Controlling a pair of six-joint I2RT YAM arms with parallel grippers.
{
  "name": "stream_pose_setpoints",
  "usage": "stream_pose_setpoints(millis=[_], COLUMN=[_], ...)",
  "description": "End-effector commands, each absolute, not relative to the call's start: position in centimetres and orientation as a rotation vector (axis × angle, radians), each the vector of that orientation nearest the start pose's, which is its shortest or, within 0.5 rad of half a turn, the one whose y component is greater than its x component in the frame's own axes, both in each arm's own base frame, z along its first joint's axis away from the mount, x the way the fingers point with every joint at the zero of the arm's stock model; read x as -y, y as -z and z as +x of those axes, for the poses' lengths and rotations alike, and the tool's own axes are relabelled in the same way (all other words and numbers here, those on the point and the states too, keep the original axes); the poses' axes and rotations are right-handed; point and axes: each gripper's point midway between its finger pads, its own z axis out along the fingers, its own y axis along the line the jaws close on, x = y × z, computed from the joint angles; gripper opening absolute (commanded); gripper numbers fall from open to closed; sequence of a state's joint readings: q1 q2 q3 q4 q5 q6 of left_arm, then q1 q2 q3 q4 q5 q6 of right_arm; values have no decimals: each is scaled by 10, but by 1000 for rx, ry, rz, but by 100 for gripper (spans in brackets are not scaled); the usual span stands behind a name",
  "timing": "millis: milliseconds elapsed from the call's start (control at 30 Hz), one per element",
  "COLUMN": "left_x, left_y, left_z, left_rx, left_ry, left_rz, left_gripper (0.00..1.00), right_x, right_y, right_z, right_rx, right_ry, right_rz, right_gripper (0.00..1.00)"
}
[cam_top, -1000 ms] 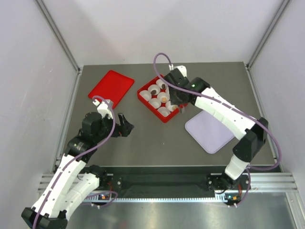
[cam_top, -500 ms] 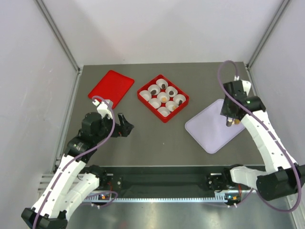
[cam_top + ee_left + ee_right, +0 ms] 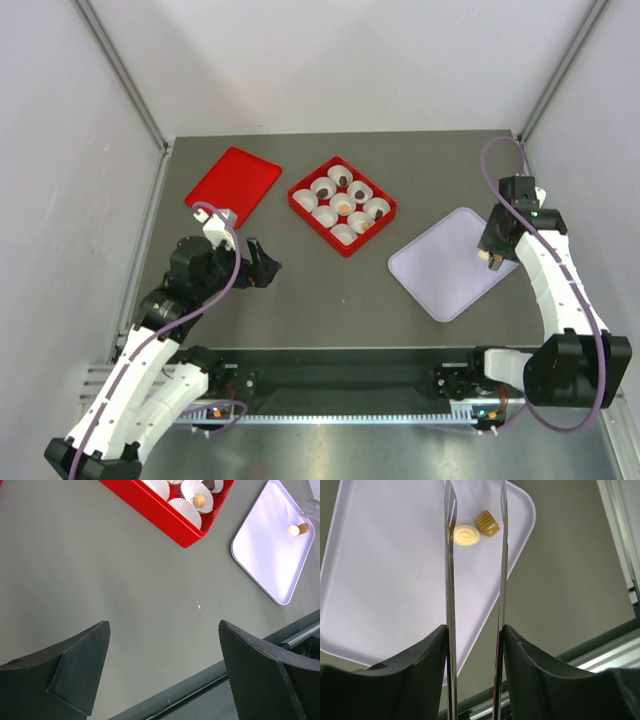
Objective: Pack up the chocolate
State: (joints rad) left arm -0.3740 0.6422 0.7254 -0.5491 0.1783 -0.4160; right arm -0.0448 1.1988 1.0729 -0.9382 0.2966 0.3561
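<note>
From above, my right gripper (image 3: 492,255) hangs over the far right side of the flat pale purple plastic tray (image 3: 430,275). My left gripper (image 3: 262,262) waits over the grey table (image 3: 300,310), well apart from everything. The square red plastic box (image 3: 372,235) with white fluted paper cups (image 3: 345,233) sits in the middle. A flat red plastic lid (image 3: 233,185) lies to its left.

From my left wrist, my left fingers (image 3: 75,665) are spread wide with nothing between them. Far off on the tray lie a small round cream chocolate (image 3: 293,529) and a ridged tan chocolate (image 3: 303,528) just beside it. In the box, one cup holds a tan piece (image 3: 199,500) and another a dark brown piece (image 3: 210,484).

From my right wrist, my two thin metal fingers stand a little apart and hold nothing. The cream chocolate lies on the tray just past my tips.

I think my job now is to pick up one piece. I should come straight down with one finger on each side of the cream one and squeeze softly. The tan chocolate is very close, so a finger could bump it away. The way from the tray to the box looks free, and my left arm is not in the way.
</note>
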Motion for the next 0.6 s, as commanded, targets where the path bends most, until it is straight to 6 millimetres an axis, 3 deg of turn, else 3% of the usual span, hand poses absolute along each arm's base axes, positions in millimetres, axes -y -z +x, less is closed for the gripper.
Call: stream_pose_setpoints(millis=[0, 300, 567], left_x=[140, 144, 144], left_y=[-221, -219, -219], left_z=[214, 213, 213], left_rx=[-2038, -2048, -2048], left_ry=[697, 717, 716], left_rz=[102, 118, 119], left_gripper=[95, 95, 95], right_x=[50, 64, 54], right_y=[-154, -134, -127], right_z=[277, 255, 254], right_rx=[-2480, -2498, -2501], right_ry=[233, 266, 180], right_rz=[600, 720, 701], right_gripper=[46, 47, 46])
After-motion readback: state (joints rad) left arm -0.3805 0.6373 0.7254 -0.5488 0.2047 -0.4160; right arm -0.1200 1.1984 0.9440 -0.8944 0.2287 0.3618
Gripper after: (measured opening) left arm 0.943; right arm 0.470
